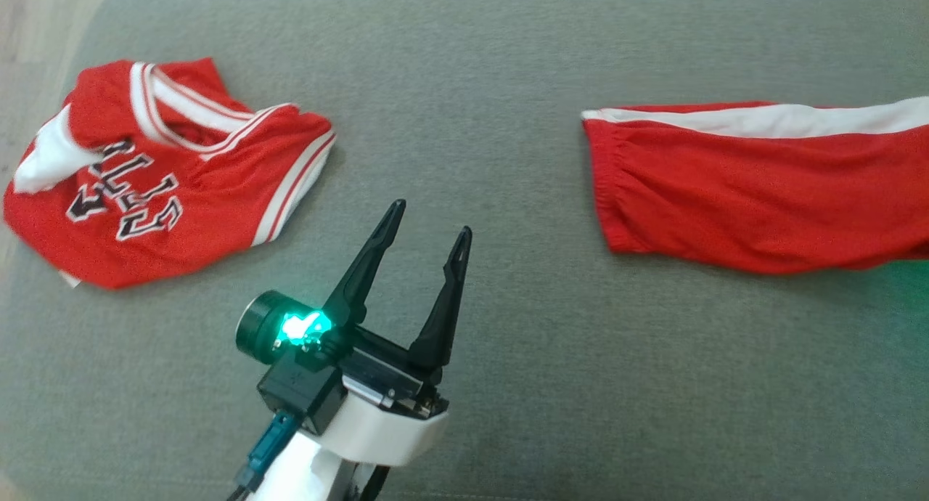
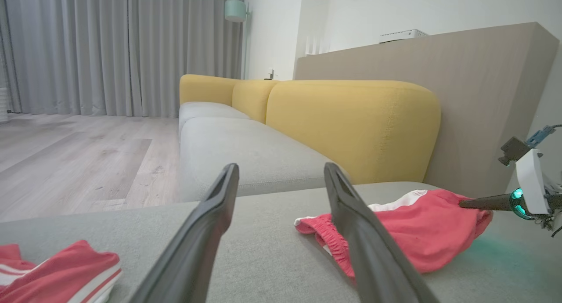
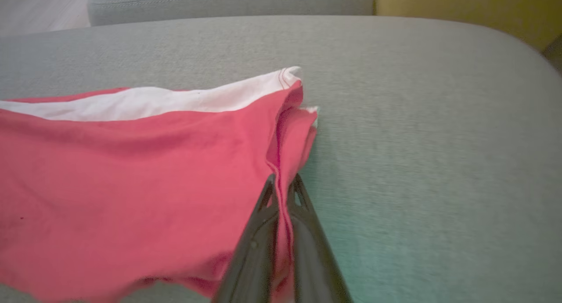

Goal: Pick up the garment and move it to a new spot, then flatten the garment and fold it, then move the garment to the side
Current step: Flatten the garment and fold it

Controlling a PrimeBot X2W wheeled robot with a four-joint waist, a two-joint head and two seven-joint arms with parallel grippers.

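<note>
The garment [image 1: 167, 189], a red mesh shirt with white-and-red stripe trim, lettering and a white sleeve, lies loosely folded at the far left of the grey cushion [image 1: 472, 87]. One corner of it sits at the lower left of the left wrist view [image 2: 57, 272]. My left gripper [image 1: 432, 216] is open above bare cushion, right of the shirt and apart from it, with nothing between its fingers [image 2: 281, 171]. A plain red piece with one white band [image 1: 762, 189] lies at the right. My right gripper [image 3: 283, 182] is shut on that piece's edge [image 3: 131, 171], slightly lifting it.
The cushion's left edge [image 1: 43, 87] borders a pale wood floor [image 2: 74, 149]. Behind the seat run yellow sofa backs [image 2: 351, 123] and a beige panel [image 2: 483, 96]. Bare grey cushion lies between the two red pieces.
</note>
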